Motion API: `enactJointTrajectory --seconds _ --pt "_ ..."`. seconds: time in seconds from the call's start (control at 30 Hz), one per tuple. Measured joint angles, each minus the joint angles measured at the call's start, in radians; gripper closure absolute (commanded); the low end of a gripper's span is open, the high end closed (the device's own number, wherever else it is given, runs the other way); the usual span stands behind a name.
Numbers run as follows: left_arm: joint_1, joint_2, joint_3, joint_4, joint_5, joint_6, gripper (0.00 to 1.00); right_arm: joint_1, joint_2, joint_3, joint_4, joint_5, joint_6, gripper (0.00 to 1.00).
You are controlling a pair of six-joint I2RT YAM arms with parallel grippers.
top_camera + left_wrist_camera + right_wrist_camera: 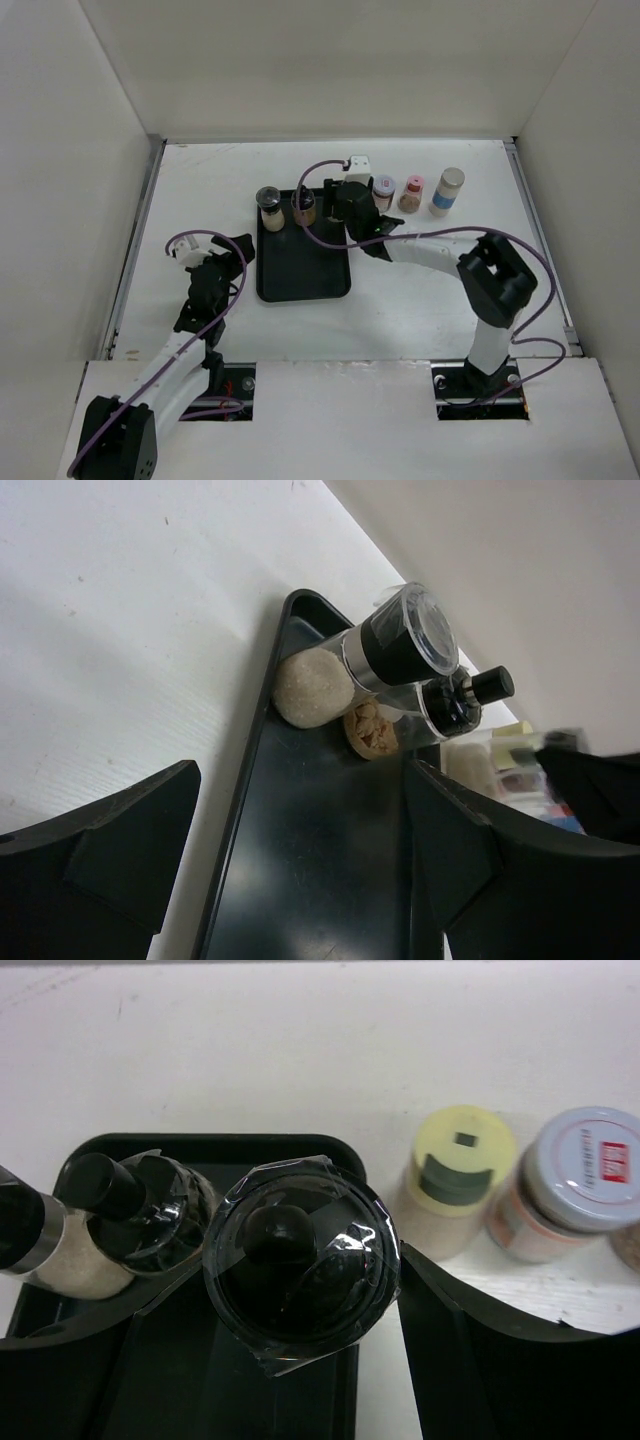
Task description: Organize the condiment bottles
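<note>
Black plastic fills my right wrist view: a dark-capped jar [300, 1260] wrapped in clear film sits between the right gripper [300, 1290] fingers, over the far right corner of the black tray [303, 262]. Both fingers seem to touch its sides, so I read it as pinched, though whether it rests on the tray floor I cannot tell. Left of that gripper, two more jars stand along the tray's far edge: a knob-topped jar [135, 1210] just beside it and a silver-banded jar [35, 1240] in the far left corner. Right of the gripper, off the tray on the white table [420, 290], stand a yellow-capped jar [455, 1175] and a purple-capped jar [570, 1190] close together. From overhead I also see a pink-capped jar [412, 192] and a taller blue-labelled jar [447, 191] further right in the same row.

My left gripper [300, 860] has its fingers spread with nothing between them, hovering near the tray's left rim, the two corner jars ahead of it.
</note>
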Motion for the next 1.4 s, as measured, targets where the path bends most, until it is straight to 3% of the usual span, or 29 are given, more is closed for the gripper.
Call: enactJointTrajectory --seconds 0.33,0.53,0.63,0.87,0.93,0.97,1.07,1.1,1.17,1.23,1.33,1.4 --pt "0.006 -0.008 0.0 -0.002 0.0 0.003 0.18 0.0 0.219 0.173 -0.003 -0.058 -0.04 0.46" --pt "0.006 -0.004 0.0 -0.001 0.0 0.003 0.17 0.001 0.28 0.216 0.012 -0.06 -0.043 0.14" --pt "0.006 -0.003 0.0 -0.002 0.0 0.003 0.17 0.002 0.279 0.218 0.026 -0.059 -0.045 0.04" --pt "0.006 -0.005 0.0 -0.002 -0.001 0.003 0.17 0.007 0.139 0.139 0.024 -0.062 -0.055 0.0" --pt "0.006 -0.005 0.0 -0.002 -0.003 0.003 0.17 0.007 0.038 0.089 0.026 -0.062 -0.061 0.05" --pt "0.006 -0.005 0.0 -0.003 -0.003 0.003 0.17 0.007 -0.014 0.067 0.027 -0.061 -0.064 0.13" --pt "0.006 -0.005 0.0 -0.003 -0.003 0.003 0.17 0.0 -0.18 -0.011 0.047 -0.052 -0.074 0.51" --pt "0.006 -0.005 0.0 -0.003 -0.004 0.003 0.17 -0.004 -0.235 -0.044 0.054 -0.047 -0.074 0.56" --pt "0.006 -0.004 0.0 -0.003 -0.003 0.003 0.17 -0.037 -0.332 -0.109 0.058 -0.03 -0.073 0.56" --pt "0.005 -0.003 0.0 -0.003 -0.003 0.003 0.17 -0.108 -0.402 -0.161 0.053 -0.005 -0.071 0.48" --pt "0.0 -0.002 0.0 -0.002 -0.004 0.003 0.17 -0.257 -0.444 -0.205 0.013 0.044 -0.066 0.22" --pt "-0.003 0.005 0.0 0.0 -0.003 0.003 0.17 -0.35 -0.439 -0.209 -0.034 0.072 -0.065 0.1"
